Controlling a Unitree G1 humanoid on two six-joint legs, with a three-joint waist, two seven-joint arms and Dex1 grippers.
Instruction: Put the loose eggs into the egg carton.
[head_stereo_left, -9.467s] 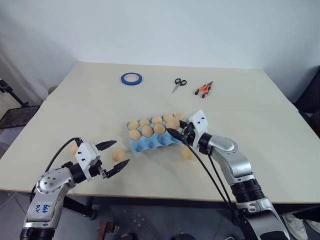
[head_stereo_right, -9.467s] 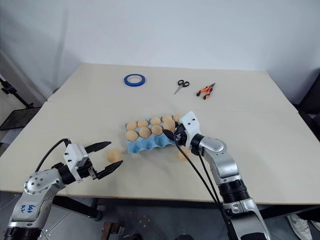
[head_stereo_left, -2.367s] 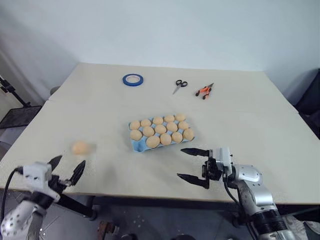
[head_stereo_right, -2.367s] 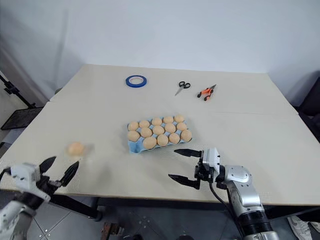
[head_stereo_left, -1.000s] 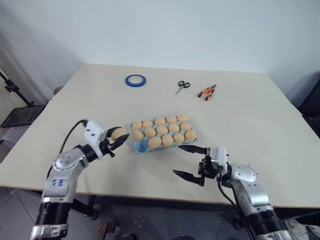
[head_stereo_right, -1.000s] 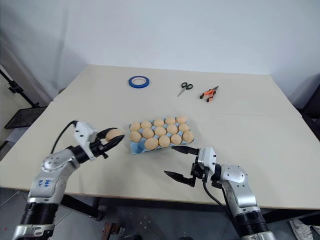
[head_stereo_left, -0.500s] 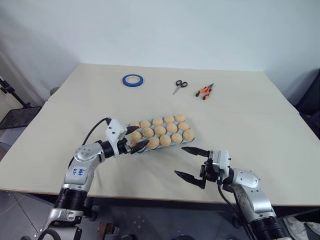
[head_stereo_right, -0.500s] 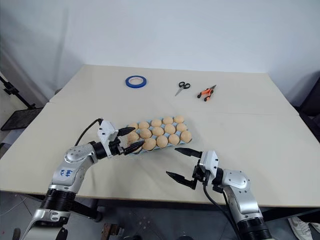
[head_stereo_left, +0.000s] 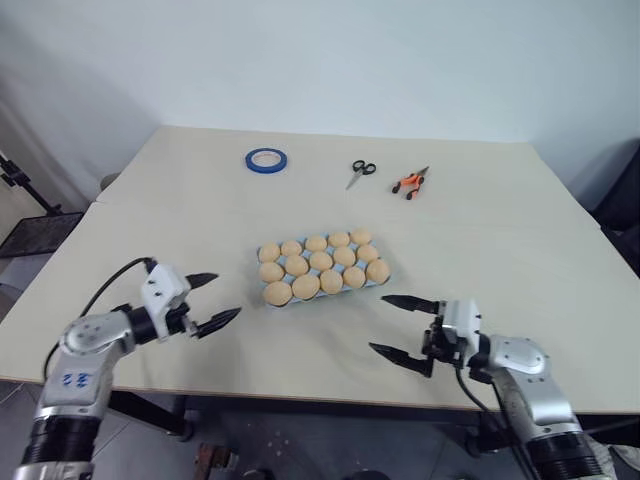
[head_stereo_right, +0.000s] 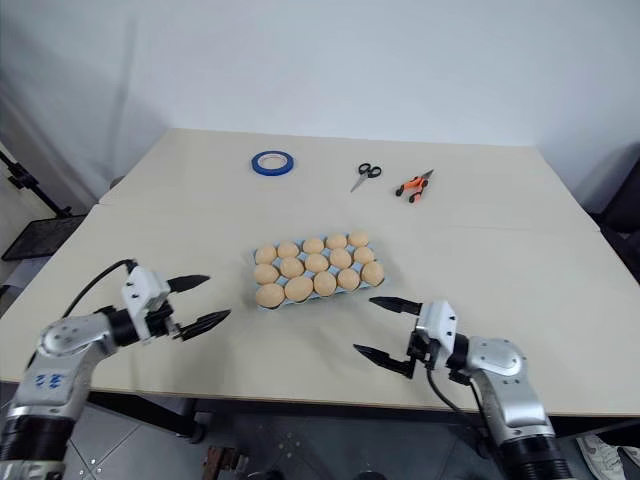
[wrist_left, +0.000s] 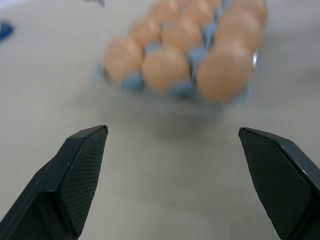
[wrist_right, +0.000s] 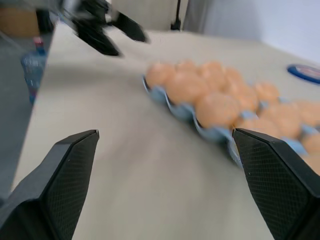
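Carton (head_stereo_left: 322, 288) is sitting mid-table (head_stereo_left: 480, 215), all three rows of cups filled; I'm counting fifteen eggs (head_stereo_left: 320, 261) in it and seeing none loose on the table, so the task is looking done.

Left gripper (head_stereo_left: 207, 300) is hovering off the carton's left side, fingers spread wide, holding nothing. Right gripper (head_stereo_left: 403, 325) is hovering near its front right corner, fingers equally wide apart, also empty. Neither is touching the carton.

Handling guess: eggs look light, smooth and round, so likely to roll or squirt out of a pinch. Best grip would be across the widest part with gentle closing. Carton looks like thin moulded stuff, probably light enough to slide if bumped, so approach from above rather than sideways.

Views: the eye views are giving the whole layout, including tape ring (head_stereo_left: 265, 158), scissors (head_stereo_left: 359, 169) and pliers (head_stereo_left: 408, 180) at the far side, well apart from the carton. Left wrist view is showing blue cup walls (wrist_left: 185, 89) between eggs up close. Right wrist view is catching the left gripper (wrist_right: 112, 34) beyond the carton.
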